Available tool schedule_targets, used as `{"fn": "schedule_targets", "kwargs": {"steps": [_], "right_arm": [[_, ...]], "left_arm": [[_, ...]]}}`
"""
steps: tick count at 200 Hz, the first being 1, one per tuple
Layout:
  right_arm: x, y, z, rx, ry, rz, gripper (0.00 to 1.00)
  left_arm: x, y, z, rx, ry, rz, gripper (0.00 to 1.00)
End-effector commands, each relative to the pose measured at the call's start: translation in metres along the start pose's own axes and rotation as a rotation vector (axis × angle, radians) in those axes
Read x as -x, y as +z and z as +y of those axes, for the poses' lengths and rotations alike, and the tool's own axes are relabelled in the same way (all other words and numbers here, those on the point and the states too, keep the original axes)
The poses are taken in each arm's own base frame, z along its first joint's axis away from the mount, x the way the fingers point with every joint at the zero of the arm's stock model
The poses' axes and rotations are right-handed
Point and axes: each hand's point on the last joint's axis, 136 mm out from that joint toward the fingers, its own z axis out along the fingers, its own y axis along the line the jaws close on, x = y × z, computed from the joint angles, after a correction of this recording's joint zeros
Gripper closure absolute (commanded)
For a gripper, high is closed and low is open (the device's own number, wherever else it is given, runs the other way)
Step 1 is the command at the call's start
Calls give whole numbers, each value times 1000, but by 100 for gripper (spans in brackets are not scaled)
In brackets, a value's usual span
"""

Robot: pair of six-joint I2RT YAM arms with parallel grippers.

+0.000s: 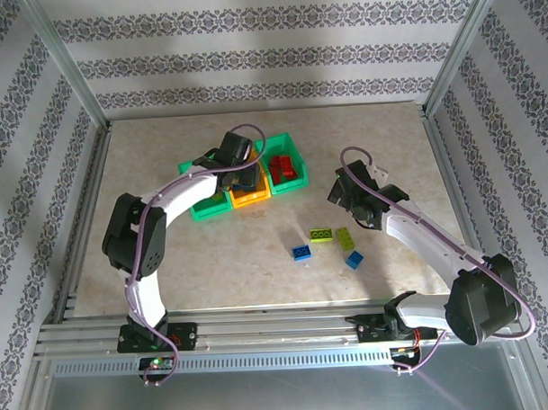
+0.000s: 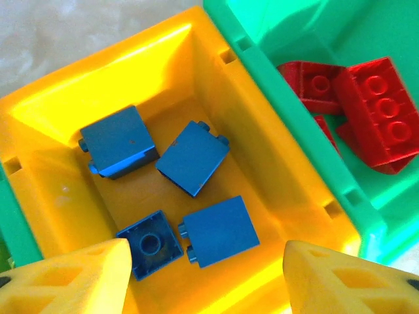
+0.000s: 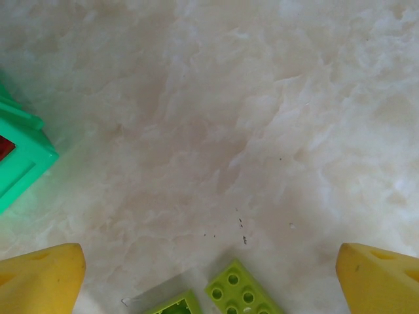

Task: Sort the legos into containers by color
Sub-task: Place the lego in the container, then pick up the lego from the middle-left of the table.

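My left gripper hovers open over the orange-yellow container, the middle one of three. In the left wrist view the left gripper holds nothing. Several blue legos, among them one just beyond the fingertips, lie on the floor of the orange-yellow container. Red legos sit in the right green container. My right gripper is open above the table, and in its own view the right gripper has two yellow-green legos at the bottom edge.
Loose on the table lie two yellow-green legos and two blue ones, in front of the containers. The left green container sits under my left arm. A corner of a green container shows at the right wrist view's left edge.
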Motion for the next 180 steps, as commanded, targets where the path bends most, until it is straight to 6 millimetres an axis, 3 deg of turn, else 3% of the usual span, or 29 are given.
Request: {"fn": "schedule_targets", "kwargs": {"steps": [1, 38, 76, 130, 180], "right_arm": [[5, -3, 5, 4, 0, -18, 2], [3, -2, 4, 1, 3, -12, 2], [1, -1, 3, -3, 4, -9, 2], [1, 2, 3, -9, 6, -5, 2], [0, 4, 5, -9, 6, 6, 2]], "left_arm": [[0, -20, 1, -28, -24, -15, 37], [-14, -39, -9, -89, -9, -26, 34], [-36, -61, -36, -207, 75, -41, 28], [-83, -86, -92, -388, 273, -24, 22], [-136, -89, -155, -542, 486, 47, 22]]}}
